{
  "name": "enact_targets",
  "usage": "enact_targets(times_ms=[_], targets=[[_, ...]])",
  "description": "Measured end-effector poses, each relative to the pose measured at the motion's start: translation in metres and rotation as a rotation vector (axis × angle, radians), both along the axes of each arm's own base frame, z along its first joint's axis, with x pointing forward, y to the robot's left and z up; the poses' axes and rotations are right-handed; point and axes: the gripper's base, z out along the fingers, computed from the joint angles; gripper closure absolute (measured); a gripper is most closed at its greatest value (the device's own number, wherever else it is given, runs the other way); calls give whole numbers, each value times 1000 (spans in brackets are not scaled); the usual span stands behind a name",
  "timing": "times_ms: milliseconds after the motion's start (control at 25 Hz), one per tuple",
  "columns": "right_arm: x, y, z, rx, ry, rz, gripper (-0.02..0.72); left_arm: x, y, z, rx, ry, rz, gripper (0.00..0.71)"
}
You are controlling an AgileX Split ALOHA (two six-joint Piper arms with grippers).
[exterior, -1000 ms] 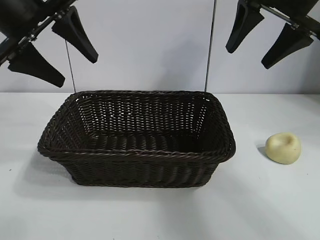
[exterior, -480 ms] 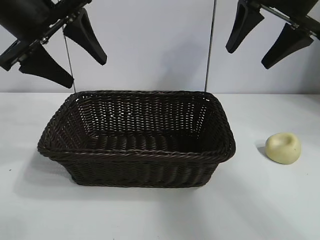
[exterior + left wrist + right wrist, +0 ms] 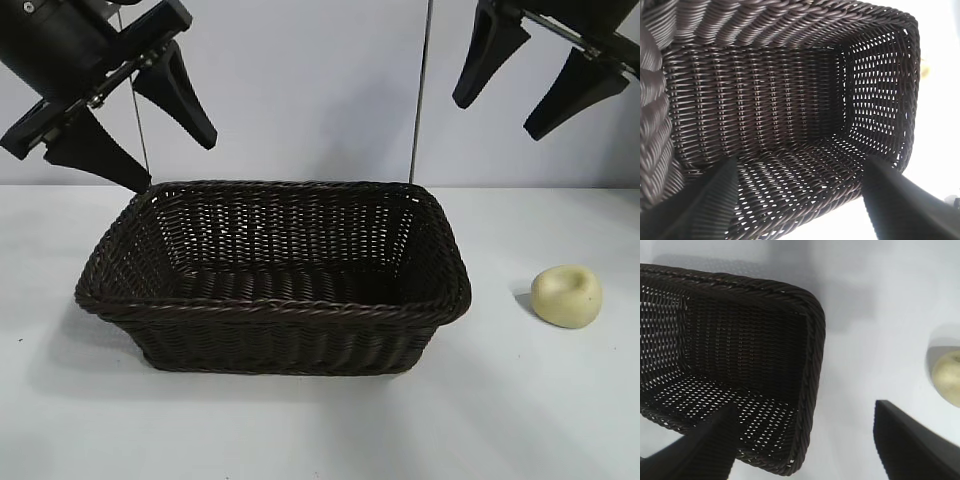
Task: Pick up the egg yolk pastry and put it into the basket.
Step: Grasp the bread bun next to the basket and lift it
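Nothing is done yet: the egg yolk pastry (image 3: pixel 566 296) sits near the table's (image 3: pixel 520 420) right edge, outside the basket (image 3: pixel 270 310) (empty); right gripper (image 3: pixel 535 75) hangs above, fingers apart, holding nothing.

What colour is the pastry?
Pale yellow-cream; the egg yolk pastry shows best in the exterior view.

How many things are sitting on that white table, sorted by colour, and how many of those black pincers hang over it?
Dark brown: 1, the basket
Pale yellow: 1, the egg yolk pastry, on the table right of the basket, apart from it
Black tools: 2, the left tool and the right tool, both open and empty, above the table
Total: 4
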Motion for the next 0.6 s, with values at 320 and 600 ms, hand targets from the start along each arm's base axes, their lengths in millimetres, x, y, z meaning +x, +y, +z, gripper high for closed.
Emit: enact_targets(times_ms=[320,600], targets=[[4,-28,-15,-82,63,-58,164,0,0,0,0,3,-2,203],[19,-29,-57,-81,166,-55,164,0,0,0,0,3,-2,203]])
